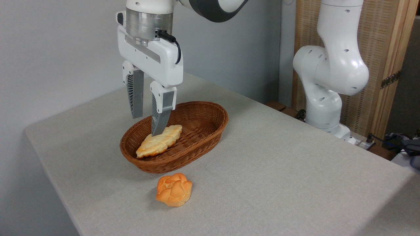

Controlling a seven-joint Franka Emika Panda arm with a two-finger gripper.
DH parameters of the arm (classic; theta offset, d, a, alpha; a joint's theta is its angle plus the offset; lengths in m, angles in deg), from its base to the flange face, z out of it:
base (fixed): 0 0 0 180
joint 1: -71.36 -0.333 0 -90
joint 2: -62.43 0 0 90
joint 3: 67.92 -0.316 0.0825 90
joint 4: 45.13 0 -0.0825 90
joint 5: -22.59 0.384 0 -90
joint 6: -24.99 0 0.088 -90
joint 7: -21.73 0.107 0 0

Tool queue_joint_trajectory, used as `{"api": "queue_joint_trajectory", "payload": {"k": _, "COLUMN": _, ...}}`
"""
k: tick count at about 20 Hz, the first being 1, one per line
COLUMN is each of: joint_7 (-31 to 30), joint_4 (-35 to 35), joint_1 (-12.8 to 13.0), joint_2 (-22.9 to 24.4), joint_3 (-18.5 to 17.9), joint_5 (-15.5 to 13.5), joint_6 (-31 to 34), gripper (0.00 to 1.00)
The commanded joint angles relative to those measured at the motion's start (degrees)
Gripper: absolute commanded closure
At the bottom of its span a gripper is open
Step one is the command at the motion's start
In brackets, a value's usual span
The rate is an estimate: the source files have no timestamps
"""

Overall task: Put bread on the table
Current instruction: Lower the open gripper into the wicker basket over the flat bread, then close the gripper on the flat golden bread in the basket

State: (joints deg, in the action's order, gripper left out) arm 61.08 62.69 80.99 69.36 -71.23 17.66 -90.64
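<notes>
Progress: early; bread not yet out of basket, not yet lifted, by the look of it. Left to do: close on loaf, raise clear of rim, carry over, set down on table.
Gripper: pointing straight down over basket's left half. Jaws open, full gap, nothing held. Left finger tip above loaf, well clear; right finger tip overlaps loaf's upper edge in view, touching or clear of it, can't tell which.
Bread location: inside wicker basket, left part, lying flat, long axis running lower-left to upper-right.
Bread look: long, leaf-shaped, pale golden, braided w/ ridged segments, edges lightly browned. Appears whole, undented.
Basket: oval, brown wicker, mid-table, otherwise empty.
Bun: round, darker orange, knotted; on cloth just in front of basket, apart from it.
Table: lt grey-beige cloth, lots of bare space to the right.
</notes>
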Motion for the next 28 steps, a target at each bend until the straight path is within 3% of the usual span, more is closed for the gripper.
{"api": "queue_joint_trajectory", "payload": {"k": 1, "joint_7": -0.2, "joint_4": -0.6, "joint_1": 0.7, "joint_2": 0.4, "joint_3": 0.1, "joint_5": -0.9, "joint_6": 4.7, "gripper": 0.00}}
{"api": "queue_joint_trajectory", "payload": {"k": 12, "joint_7": -0.3, "joint_4": 0.0, "joint_1": 1.1, "joint_2": 0.4, "joint_3": 1.5, "joint_5": -1.0, "joint_6": 5.9, "gripper": 0.00}}
{"api": "queue_joint_trajectory", "payload": {"k": 20, "joint_7": -3.0, "joint_4": 5.7, "joint_1": 4.9, "joint_2": 0.4, "joint_3": 2.7, "joint_5": -3.5, "joint_6": 4.7, "gripper": 0.00}}
{"api": "queue_joint_trajectory", "payload": {"k": 28, "joint_7": -8.4, "joint_4": 14.9, "joint_1": 7.3, "joint_2": -0.7, "joint_3": 2.9, "joint_5": -5.7, "joint_6": -6.6, "gripper": 0.00}}
